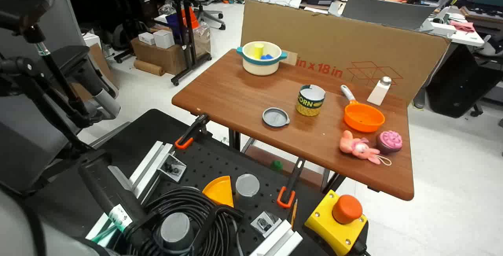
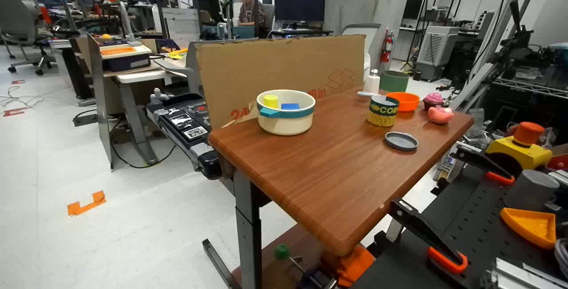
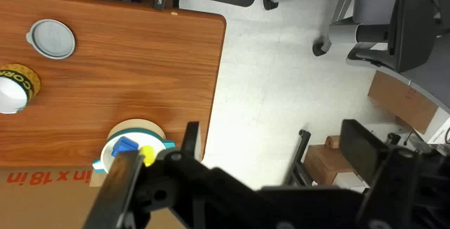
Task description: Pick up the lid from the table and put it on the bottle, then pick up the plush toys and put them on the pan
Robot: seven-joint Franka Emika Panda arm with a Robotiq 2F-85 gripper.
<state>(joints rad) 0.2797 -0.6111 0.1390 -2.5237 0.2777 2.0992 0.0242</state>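
The claw (image 3: 274,139) is spread wide with nothing between its fingers; it shows clearly only in the wrist view, so its height above the desk (image 1: 232,87) is hard to judge. It seems to hang toward the end that carries the cream pot (image 1: 260,69), and a low sweep from there could knock that over.

The grey lid (image 1: 276,117) lies flat on the desk, near the corn can (image 1: 309,109), which is uncovered. So thin a lid may prove the trickiest pick: fingers closing too high would skate over its rim, too low would jam against the desk, and catching its tab could twist it askew. Lowered off-centre, it might tip the can, which looks light.

The salmon-pink plush bunny (image 1: 359,148) and the magenta-topped cupcake plush (image 1: 389,142) lie close together beside the orange pan (image 1: 364,116), so reaching for one may nudge its neighbour. The bunny's cord loop could snag a fingertip. The pan being shallow, a toy dropped from high might roll out.
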